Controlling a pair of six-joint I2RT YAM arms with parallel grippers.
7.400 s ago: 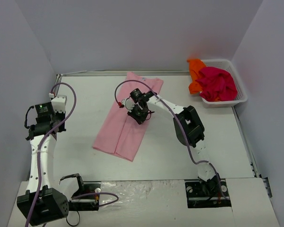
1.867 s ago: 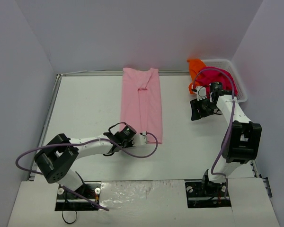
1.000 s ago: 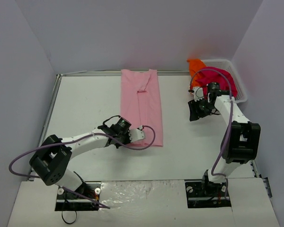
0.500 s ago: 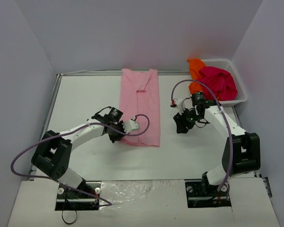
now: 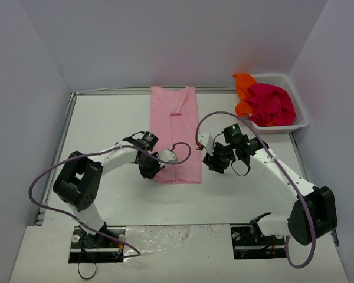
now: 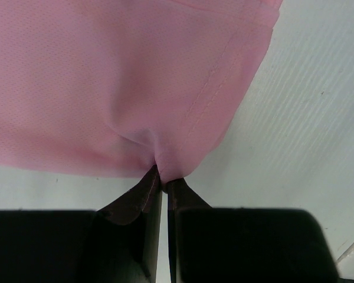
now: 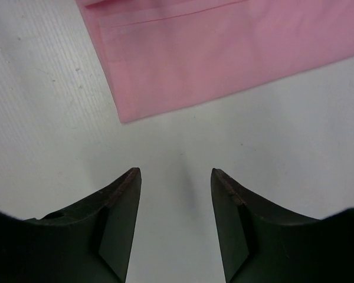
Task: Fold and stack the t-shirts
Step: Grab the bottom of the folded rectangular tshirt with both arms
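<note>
On the white table (image 5: 106, 121), we see the light pink cloth t-shirt (image 5: 176, 132) folded into a long narrow strip that runs from the far edge toward the arms. A small mark at its neck is too small for us to read. The left gripper (image 6: 162, 184) is pinched tight on the strip's near hem, puckering the cloth. The right gripper (image 7: 176, 177) hangs with its jaws parted over bare table just beside the strip's near right corner, holding nothing. At the far right, a white plastic mesh basket (image 5: 301, 122) holds a crumpled magenta-red t-shirt (image 5: 272, 105), with an orange t-shirt (image 5: 243, 88) draped over its rim. Up close the tabletop looks finely ribbed. Plain pale grey-lilac walls (image 5: 165, 41) enclose it on three sides.
</note>
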